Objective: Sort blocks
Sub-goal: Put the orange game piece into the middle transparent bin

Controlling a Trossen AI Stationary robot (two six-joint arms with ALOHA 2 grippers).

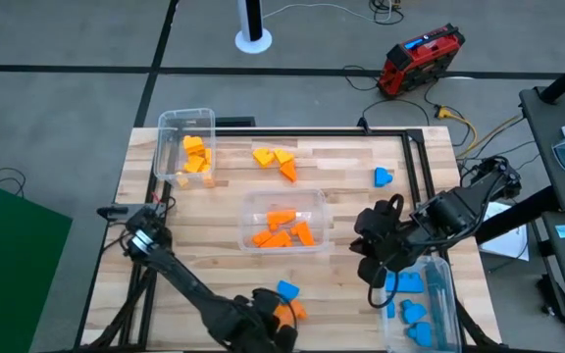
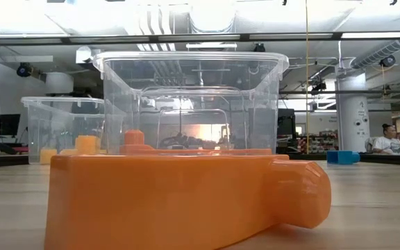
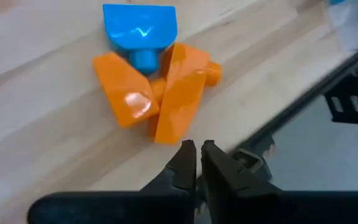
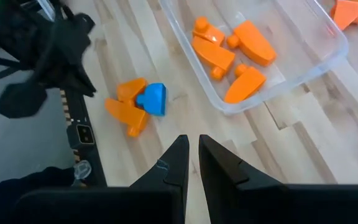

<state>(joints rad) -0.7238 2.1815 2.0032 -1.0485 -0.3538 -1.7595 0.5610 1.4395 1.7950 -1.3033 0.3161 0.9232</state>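
While left gripper (image 3: 196, 149) hovers closed beside orange blocks (image 3: 160, 93) | right gripper (image 4: 192, 149) closed, empty

The surface (image 1: 341, 172) is pale, matt wooden planking with visible grain; the orange blocks (image 3: 160, 93) and blue block (image 3: 140, 28) are smooth, glossy plastic; the bins (image 2: 193, 104) are clear, shiny plastic; both arms' jaws look matt black

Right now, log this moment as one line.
left claw shut, near orange-blue block pile | right claw shut, empty, beside clear bin of blue blocks
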